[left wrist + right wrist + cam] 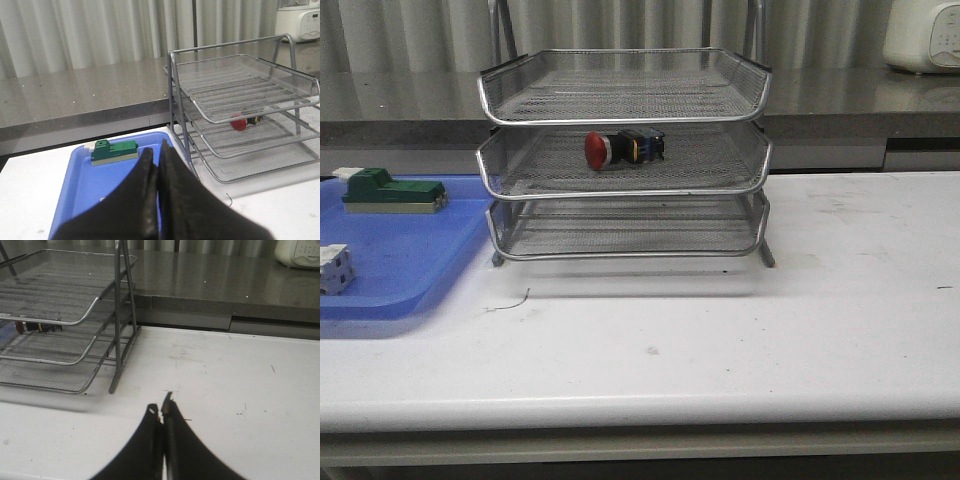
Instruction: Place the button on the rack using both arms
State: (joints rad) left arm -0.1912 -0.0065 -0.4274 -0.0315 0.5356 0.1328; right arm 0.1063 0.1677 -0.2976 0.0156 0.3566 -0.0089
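The button [623,147] lies on its side in the middle tier of the rack [625,190], its red mushroom head toward the blue tray and its black body with yellow and blue marks pointing the other way. We see it sitting roughly in the centre of that tier's mesh floor, touching nothing but the mesh. The rack is a silver wire-mesh stack of three letter trays; its top tier and bottom tier hold nothing that we can make out.

Just beside the rack, on the side of the robot's left arm, a flat blue plastic tray [410,260] rests on the white table [770,330]. In that tray we see a green block [392,190] toward the back, near the rack, and a white block [334,268] farther from the rack, partly cut off by the picture's edge.

From our left wrist camera, the left gripper [158,170] shows its two dark fingers pressed together with nothing between them, hanging over the blue tray beside the rack. From our right wrist camera, the right gripper [162,415] is likewise closed tight and holds nothing, poised above bare table on the rack's far side from the tray. Neither gripper appears in the front view.
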